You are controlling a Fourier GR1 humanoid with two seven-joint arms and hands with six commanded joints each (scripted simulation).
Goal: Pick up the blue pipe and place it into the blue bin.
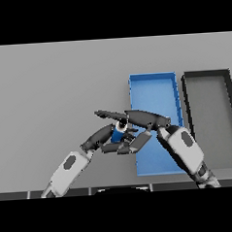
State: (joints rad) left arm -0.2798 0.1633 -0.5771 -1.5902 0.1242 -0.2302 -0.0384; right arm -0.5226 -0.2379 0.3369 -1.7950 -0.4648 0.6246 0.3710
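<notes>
Head view: blue pipe point(119, 134) (unlabelled) between hands

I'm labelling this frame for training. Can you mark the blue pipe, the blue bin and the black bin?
Blue pipe point(118, 135): head view, on its blue side between the hands.
Blue bin point(153, 94): head view, on its bare floor near the far end.
Black bin point(213, 117): head view, on its grey floor.

Right hand point(137, 120) gripping blue pipe point(117, 133), left hand point(100, 136) alongside, blue bin point(153, 89)

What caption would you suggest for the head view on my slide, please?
Right hand grips the blue pipe beside the blue bin; left hand is close alongside.
</notes>
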